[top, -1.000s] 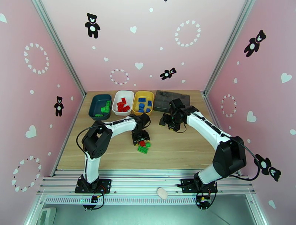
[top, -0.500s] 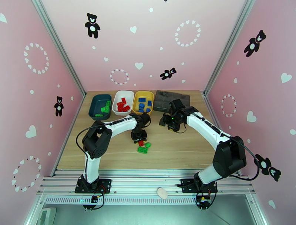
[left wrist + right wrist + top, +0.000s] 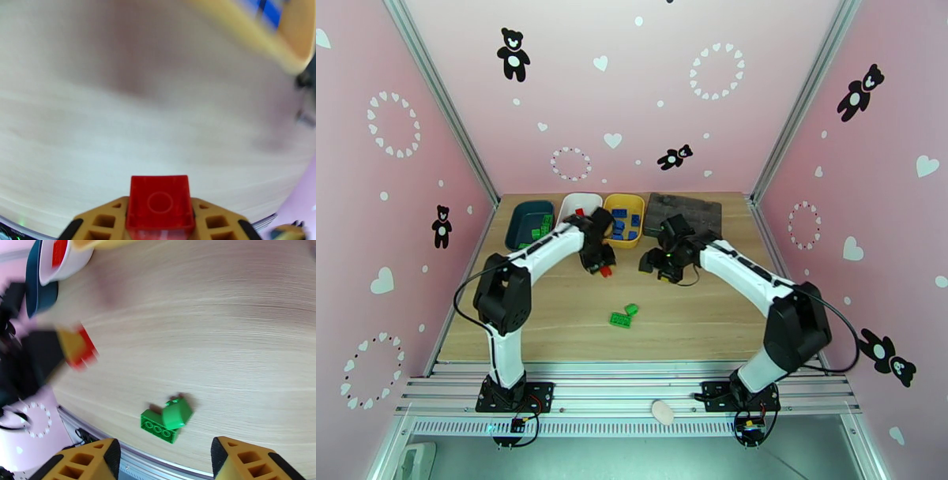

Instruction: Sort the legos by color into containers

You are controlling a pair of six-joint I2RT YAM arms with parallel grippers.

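Red lego (image 3: 160,203) is clenched in the left end effector (image 3: 603,268) just in front of the white tray (image 3: 577,197), two green legos (image 3: 168,421) lie touching on the counter (image 3: 695,316) nearer the arm bases, and the right end effector (image 3: 166,455) hangs spread apart, grasping nothing.

White-shelled left arm (image 3: 549,246) and right arm (image 3: 742,272), black joints, black cables, orange jaws.

Pink walls (image 3: 632,103) dotted with black teddy bears (image 3: 513,54) and white hearts (image 3: 612,140) enclose a pale wooden table (image 3: 695,316).
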